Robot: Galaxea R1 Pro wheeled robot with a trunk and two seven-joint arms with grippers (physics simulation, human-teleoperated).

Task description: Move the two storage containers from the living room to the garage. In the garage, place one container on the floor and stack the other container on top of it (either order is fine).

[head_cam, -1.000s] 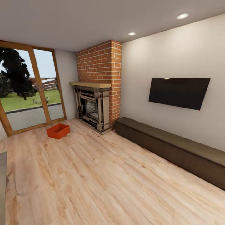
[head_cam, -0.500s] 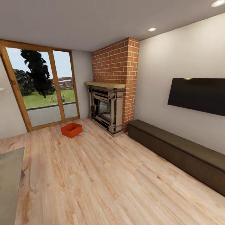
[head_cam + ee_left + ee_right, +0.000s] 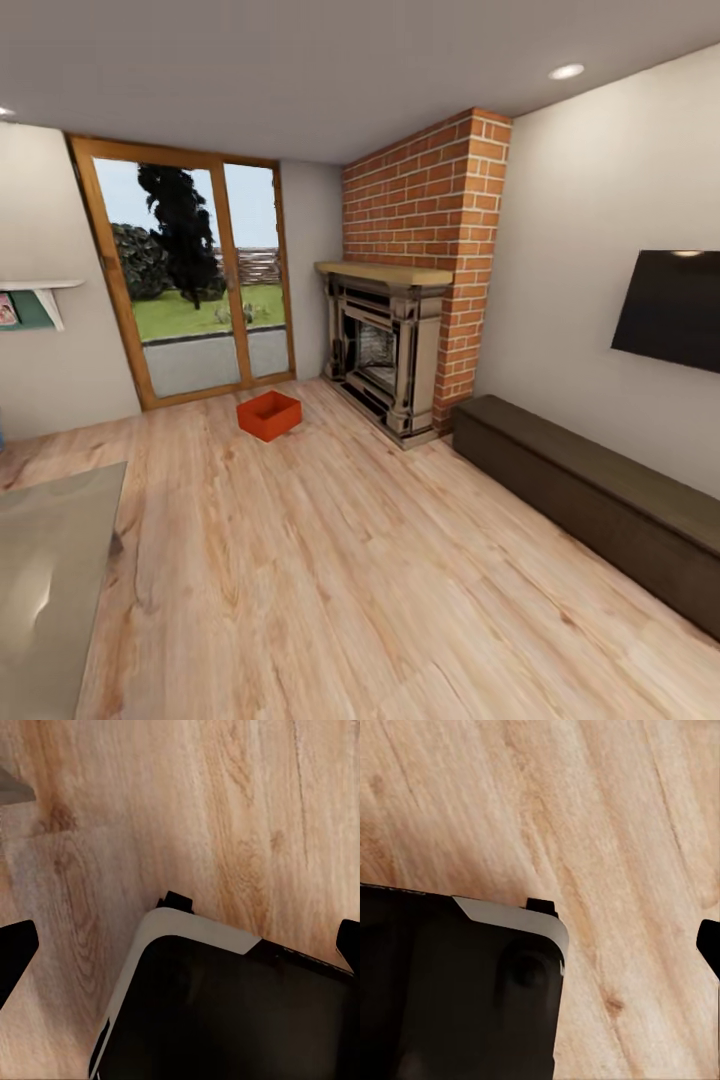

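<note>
One red-orange storage container (image 3: 269, 415) sitting upright on the living room's light wood plank floor (image 3: 330, 560), open top facing up, looks empty. It's turned a bit diagonal, roughly 11 o'clock from the camera, near the glass doors, fireplace off at its 3 o'clock.

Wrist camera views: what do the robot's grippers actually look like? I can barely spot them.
Little of them shows. The left gripper appears as two plain matte-black fingertips with blunt ends. The right gripper has a matching black fingertip. I see no cables or markings on them. Beyond them sits a black rounded shell with a pale grey rim, probably the robot's body.
</note>
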